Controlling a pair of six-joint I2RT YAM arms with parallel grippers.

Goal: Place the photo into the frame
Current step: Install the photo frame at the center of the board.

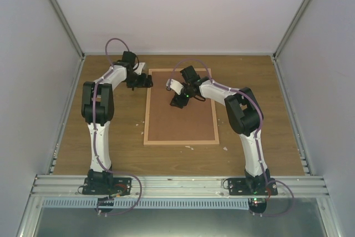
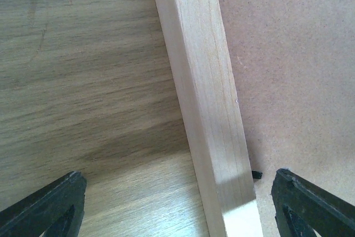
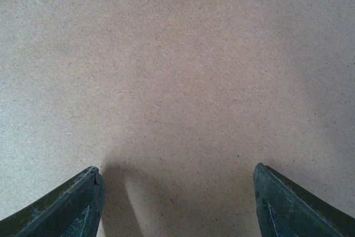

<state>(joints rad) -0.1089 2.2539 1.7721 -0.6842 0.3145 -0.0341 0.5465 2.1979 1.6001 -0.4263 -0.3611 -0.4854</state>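
The frame [image 1: 146,109], thin light wood rails, lies flat on the wooden table with a plain brown backing board [image 1: 183,120] filling it. The photo is hidden. My left gripper [image 1: 145,80] is at the frame's far left corner and open. In the left wrist view its jaws straddle the left rail [image 2: 205,92], one finger over the table and one over the board [image 2: 288,70], holding nothing. My right gripper [image 1: 178,102] hovers open over the far middle of the board [image 3: 183,81], with nothing between its fingers [image 3: 77,203].
A small black tab [image 2: 256,174] sticks out at the rail's inner edge. Small white scraps [image 1: 188,147] lie on the table [image 1: 111,137] by the frame's near rail. Grey walls enclose the table; an aluminium rail [image 1: 177,184] runs along the near edge.
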